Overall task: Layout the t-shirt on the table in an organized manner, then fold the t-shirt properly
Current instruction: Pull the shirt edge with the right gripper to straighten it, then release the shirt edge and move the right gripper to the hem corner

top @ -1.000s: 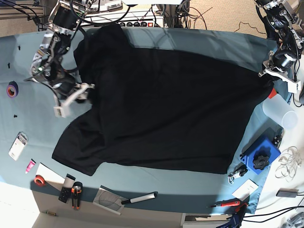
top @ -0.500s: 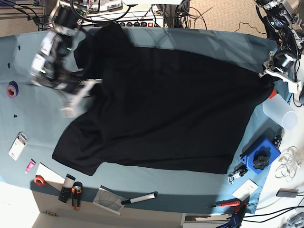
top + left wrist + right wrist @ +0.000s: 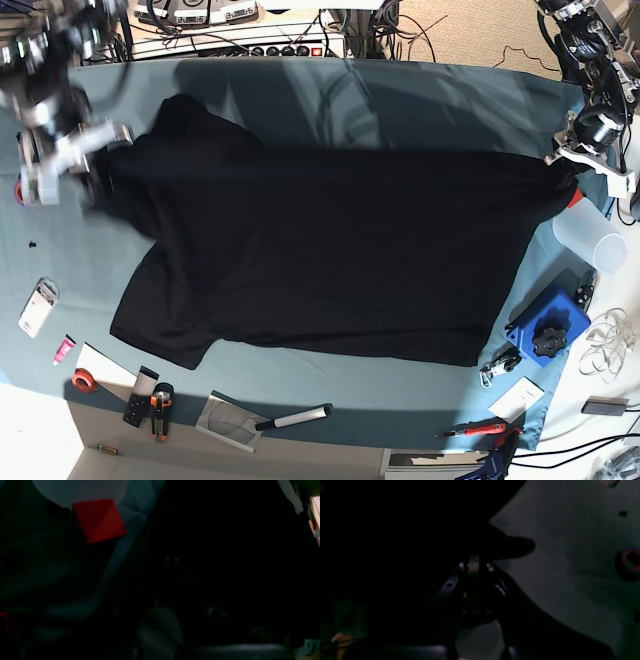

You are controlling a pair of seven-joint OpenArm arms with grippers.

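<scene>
The black t-shirt (image 3: 340,250) lies spread across the teal table (image 3: 430,90), plain dark side up. At the shirt's left end my right gripper (image 3: 98,178), blurred by motion, is shut on the cloth and holds it stretched out. In the right wrist view its fingertips (image 3: 473,566) meet under a fold of the t-shirt (image 3: 395,530), with the table (image 3: 570,555) beyond. My left gripper (image 3: 568,170) is shut on the shirt's right edge. The left wrist view is very dark and mostly filled by the t-shirt (image 3: 225,555).
A purple tape roll (image 3: 24,190) lies left of the right gripper. A translucent cup (image 3: 590,238) and a blue box (image 3: 548,330) stand at the right. A red tape roll (image 3: 84,380), orange cutters (image 3: 160,408) and a marker (image 3: 295,417) line the front edge.
My right gripper closed on the shirt's left part and swung left and back, lifting that cloth up and outward, with the sleeve area still bunched behind it. The left arm has stayed put.
</scene>
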